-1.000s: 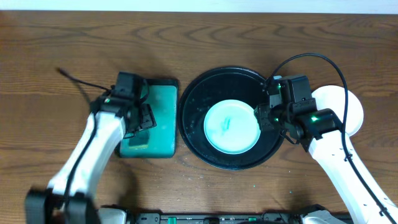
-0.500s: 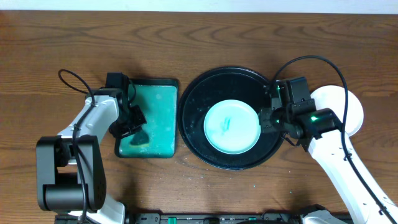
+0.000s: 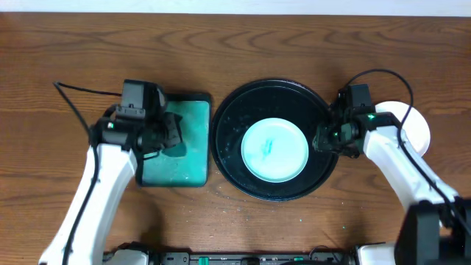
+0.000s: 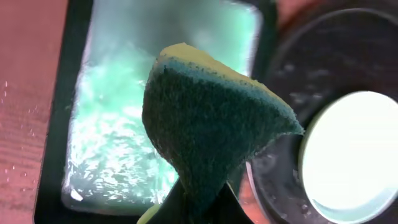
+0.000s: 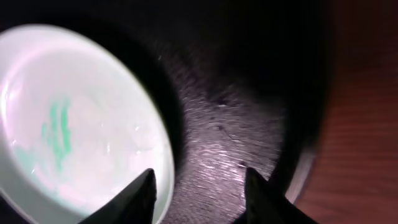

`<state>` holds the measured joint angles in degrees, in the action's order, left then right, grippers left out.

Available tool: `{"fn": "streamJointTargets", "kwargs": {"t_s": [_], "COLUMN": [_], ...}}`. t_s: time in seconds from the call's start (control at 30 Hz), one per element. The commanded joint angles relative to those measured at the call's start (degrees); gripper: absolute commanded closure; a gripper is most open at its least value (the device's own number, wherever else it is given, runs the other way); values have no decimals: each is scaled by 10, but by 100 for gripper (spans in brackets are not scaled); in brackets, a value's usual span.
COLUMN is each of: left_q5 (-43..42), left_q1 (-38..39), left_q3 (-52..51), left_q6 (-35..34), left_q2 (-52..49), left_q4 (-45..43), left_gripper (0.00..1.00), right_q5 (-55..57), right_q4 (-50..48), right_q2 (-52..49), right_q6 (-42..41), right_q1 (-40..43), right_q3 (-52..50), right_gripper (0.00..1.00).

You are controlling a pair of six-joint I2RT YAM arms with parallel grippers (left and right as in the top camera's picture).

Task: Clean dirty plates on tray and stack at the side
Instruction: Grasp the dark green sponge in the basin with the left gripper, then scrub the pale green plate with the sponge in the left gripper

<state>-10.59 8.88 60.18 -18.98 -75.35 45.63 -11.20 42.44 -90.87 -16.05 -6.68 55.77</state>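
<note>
While left claw (image 3: 169, 137) pinches sponge (image 4: 211, 130), right claw (image 5: 200, 186) spread beside smeared plate (image 5: 74, 124)

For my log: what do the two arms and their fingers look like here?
Left arm and right arm: white rounded links, black joints and wrist heads, each with a small green light and a thin black cable looping out. Fingers are dark and tapered.

Brown wooden desk (image 3: 243, 44). Lying directly on it: rectangular teal tray (image 3: 188, 147) left of centre; round black tray (image 3: 235, 118) just beside it; white plate (image 3: 417, 132) right, near black tray.
</note>
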Motion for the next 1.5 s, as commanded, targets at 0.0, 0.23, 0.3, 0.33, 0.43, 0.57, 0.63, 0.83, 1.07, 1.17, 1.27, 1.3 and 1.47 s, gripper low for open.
{"fn": "streamJointTargets", "kwargs": {"t_s": [0.0,0.23,0.3,0.33,0.43,0.57,0.63,0.83,1.07,1.17,1.27,1.3,1.47], "left_q5": [23,23,23,23,22,-12,-45,-70,-70,-68,-31,-1,122], "left_q1": [30,76,90,96,124,170,195,275,305,304,294,290,265], "left_q3": [11,11,10,10,10,10,10,10,10,10,10,10,40], "left_q6": [14,14,12,11,-13,-56,-79,-163,-241,-242,-226,-224,-204], "left_q2": [11,-6,-14,-17,-34,-73,-98,-203,-311,-341,-361,-362,-361], "left_q4": [2,-5,-12,-15,-33,-94,-139,-308,-417,-440,-415,-391,-226], "left_gripper": [93,93,93,93,93,93,93,93,93,93,93,93,93], "right_q5": [-130,-122,-117,-108,-56,-32,-32,-17,-17,-17,-17,-17,-17], "right_q4": [-4,-21,-31,-33,-34,-35,-35,-37,-36,-36,-32,-30,-30], "right_q2": [-38,-98,-109,-113,-119,-119,-119,-119,-119,-119,-119,-119,-119], "right_q6": [87,88,78,67,31,26,26,28,28,28,28,28,28], "right_q1": [2,-6,-7,-7,-13,-27,-36,-69,-88,-92,-94,-94,-96], "right_q3": [7,7,7,7,7,7,7,7,7,7,7,7,7], "right_gripper": [58,86,95,98,99,99,99,99,99,99,99,99,99]}}
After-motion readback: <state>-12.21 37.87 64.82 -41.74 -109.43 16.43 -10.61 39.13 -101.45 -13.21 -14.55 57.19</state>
